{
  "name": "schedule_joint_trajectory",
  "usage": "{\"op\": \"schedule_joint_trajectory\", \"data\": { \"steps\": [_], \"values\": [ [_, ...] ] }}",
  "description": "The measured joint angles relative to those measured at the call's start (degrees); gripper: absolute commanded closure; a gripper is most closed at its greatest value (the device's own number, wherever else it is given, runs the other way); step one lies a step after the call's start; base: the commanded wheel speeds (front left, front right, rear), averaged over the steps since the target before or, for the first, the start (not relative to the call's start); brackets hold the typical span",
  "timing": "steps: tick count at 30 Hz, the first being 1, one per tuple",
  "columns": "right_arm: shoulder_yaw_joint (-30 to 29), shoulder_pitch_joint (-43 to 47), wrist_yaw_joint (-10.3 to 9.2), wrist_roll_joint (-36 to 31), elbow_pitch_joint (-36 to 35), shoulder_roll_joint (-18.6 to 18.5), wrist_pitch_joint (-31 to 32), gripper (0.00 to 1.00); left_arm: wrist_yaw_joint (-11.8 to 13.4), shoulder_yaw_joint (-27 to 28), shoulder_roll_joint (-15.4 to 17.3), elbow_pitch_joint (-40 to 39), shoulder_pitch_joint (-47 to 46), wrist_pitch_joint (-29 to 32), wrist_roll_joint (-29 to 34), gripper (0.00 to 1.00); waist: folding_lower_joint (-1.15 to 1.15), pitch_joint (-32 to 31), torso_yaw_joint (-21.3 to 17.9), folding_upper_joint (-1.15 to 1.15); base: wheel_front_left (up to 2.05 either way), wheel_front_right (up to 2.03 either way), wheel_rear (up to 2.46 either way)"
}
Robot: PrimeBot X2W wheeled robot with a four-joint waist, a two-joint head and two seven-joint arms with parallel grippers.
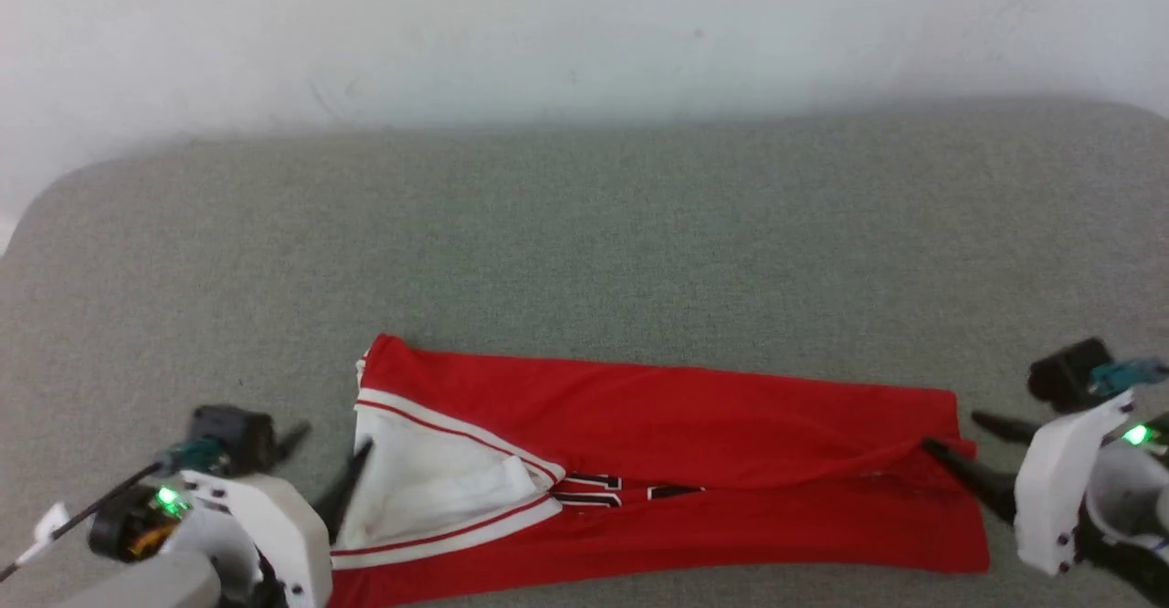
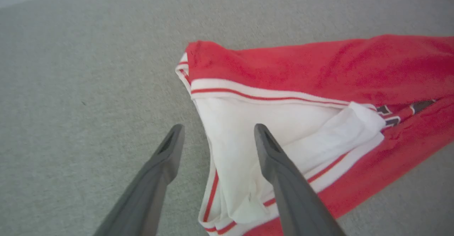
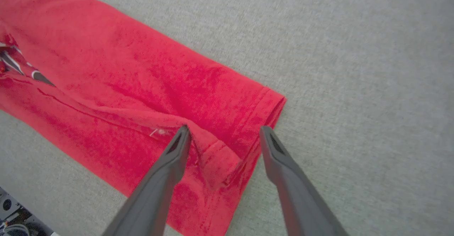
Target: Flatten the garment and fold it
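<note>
The garment, a red jersey with white sleeves and red-and-white trim, lies folded lengthwise into a long band across the near part of the grey surface, black letters peeking from the fold. My left gripper stands open at its white-sleeve end; in the left wrist view one finger is over the sleeve, the other over bare surface. At the hem end my right gripper is open too; in the right wrist view its fingers straddle the hem corner of the garment, nothing pinched.
A grey fabric-covered surface stretches far beyond the garment to a pale wall at the back. Its rounded corner shows at the far left.
</note>
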Motion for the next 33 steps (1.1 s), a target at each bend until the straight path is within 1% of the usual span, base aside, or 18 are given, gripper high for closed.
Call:
{"op": "schedule_joint_trajectory", "data": {
  "steps": [2, 5, 6, 8, 12, 14, 17, 18, 19, 21, 22, 24, 28, 31, 33],
  "values": [
    [-2.23, -0.12, 0.0, -0.08, -2.03, -1.27, -0.02, 0.0, 3.1, 2.37, 0.1, -0.19, 0.0, -4.35, 1.67, 0.0, 0.0, -0.8, -0.08, 0.0, 0.0, 0.0, 0.0],
    [-5.2, -0.41, 0.0, -0.77, -5.73, -3.67, 1.15, 0.0, 8.66, 7.68, -0.1, -1.93, 0.24, -6.5, 5.38, 0.0, 0.0, -1.75, -0.19, 0.0, 0.0, 0.0, 0.0],
    [-6.21, -0.49, 0.0, -0.8, -6.83, -4.41, 2.08, 0.0, 10.53, 10.87, -0.64, -3.13, 0.91, -6.58, 7.4, 0.0, 0.0, -1.92, -0.23, 0.0, 0.0, 0.0, 0.0],
    [-7.89, -0.6, 0.0, -0.8, -8.95, -5.67, 4.59, 0.0, 13.84, 18.49, -2.77, -6.25, 3.15, -6.66, 12.96, 0.0, -0.01, -1.89, -0.22, 0.0, 0.0, 0.0, 0.0],
    [-9.44, -0.87, 0.0, -1.36, -10.58, -7.69, 11.99, 0.0, 17.55, 30.56, -8.75, -10.06, 11.75, -6.65, 24.27, 0.0, -0.01, -1.22, -0.19, 0.0, 0.0, 0.0, 0.0],
    [-9.82, -1.22, 0.0, -1.26, -10.63, -7.82, 15.82, 0.0, 18.16, 35.64, -12.0, -11.07, 16.07, -6.65, 29.42, 0.0, 0.0, -0.78, -0.11, 0.0, 0.0, 0.0, 0.0],
    [-10.04, -1.64, 0.0, -1.21, -10.06, -7.75, 21.27, 0.0, 18.09, 42.86, -17.23, -11.88, 21.02, -6.65, 36.09, 0.0, 0.0, -0.07, 0.22, 0.0, 0.0, 0.0, 0.0],
    [-9.99, -1.67, 0.0, -1.21, -9.64, -7.59, 22.92, 0.0, 17.78, 44.85, -18.89, -12.09, 22.28, -6.65, 38.01, 0.0, 0.0, 0.15, 0.38, 0.0, 0.0, 0.0, 0.0],
    [-9.85, -1.66, 0.0, -1.11, -9.01, -7.31, 24.6, 0.0, 16.95, 47.04, -20.53, -12.25, 23.35, -6.65, 39.68, 0.0, 0.0, 0.35, 0.59, 0.0, 0.0, 0.0, 0.0],
    [-9.56, -1.65, 0.0, -0.71, -7.65, -6.23, 27.3, 0.0, 14.77, 50.98, -23.92, -12.94, 24.89, -6.65, 42.69, 0.0, 0.0, 0.74, 1.05, 0.0, 0.0, 0.0, 0.0],
    [-9.39, -1.64, 0.0, -0.43, -6.98, -5.45, 28.4, 0.0, 13.12, 52.52, -25.43, -13.14, 25.51, -6.65, 43.83, 0.0, 0.0, 0.94, 1.29, 0.0, 0.0, 0.0, 0.0],
    [-9.11, -1.59, 0.0, -0.19, -5.6, -3.65, 29.84, 0.0, 8.88, 55.86, -28.86, -13.51, 26.3, -6.65, 45.03, 0.0, 0.0, 1.45, 1.74, 0.0, 0.0, 0.0, 0.0],
    [-9.33, -1.49, 0.0, -0.12, -1.77, 0.26, 30.34, 0.0, 1.52, 61.55, -33.71, -13.02, 27.59, -6.65, 48.65, 0.0, 0.0, 2.64, 2.65, 0.0, 0.0, 0.0, 0.0],
    [-8.59, -0.88, 0.0, -0.48, 1.18, 2.37, 31.37, 0.0, -2.57, 64.81, -36.67, -12.2, 28.08, -6.65, 51.75, 0.0, 0.0, 3.54, 3.34, 0.0, 0.0, 0.0, 0.0],
    [-8.75, -0.66, 0.0, -0.55, 2.34, 2.83, 31.25, 0.0, -4.82, 66.46, -38.32, -11.82, 28.07, -6.65, 53.78, 0.0, -0.01, 4.12, 3.82, 0.0, 0.0, 0.0, 0.0]
  ]
}}
